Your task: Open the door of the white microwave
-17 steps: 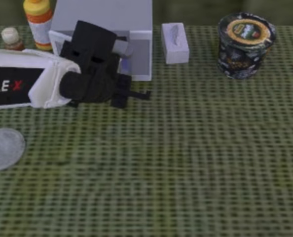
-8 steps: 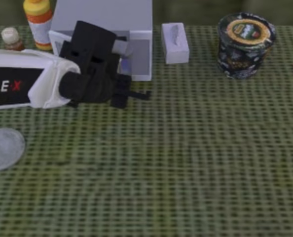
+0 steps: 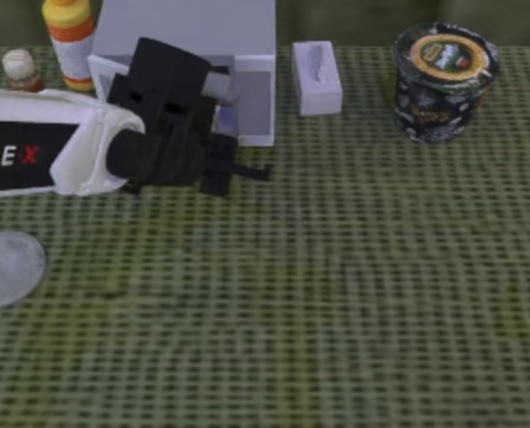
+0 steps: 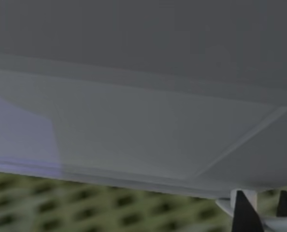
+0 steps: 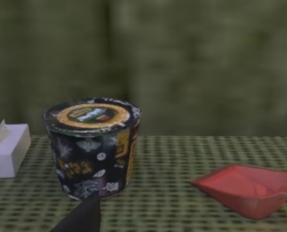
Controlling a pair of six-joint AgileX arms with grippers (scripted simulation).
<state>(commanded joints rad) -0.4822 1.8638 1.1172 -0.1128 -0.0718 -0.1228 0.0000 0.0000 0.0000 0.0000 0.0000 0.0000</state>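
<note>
The white microwave [image 3: 189, 25] stands at the table's far edge, left of centre. Its grey control panel [image 3: 254, 100] shows on the front, beside my left arm. That arm reaches across the front and hides most of the door in the top view. The left wrist view is filled by the door [image 4: 148, 130] with its grey window, seen from very close. My left gripper [image 4: 264, 212] has one dark fingertip [image 4: 242, 215] on each side of the thin white handle [image 4: 247, 194], shut on it. My right gripper [image 5: 85, 220] is outside the top view and shows only as a dark tip.
A yellow bottle [image 3: 69, 40] and a small brown bottle [image 3: 20, 69] stand left of the microwave. A white tissue box [image 3: 317, 78] and a dark noodle cup [image 3: 445, 80] stand to its right. A red dustpan [image 5: 245, 188] lies far right, a grey disc [image 3: 9, 267] near left.
Nothing has clearly changed; my left arm shifts only by a hair at the microwave's front.
</note>
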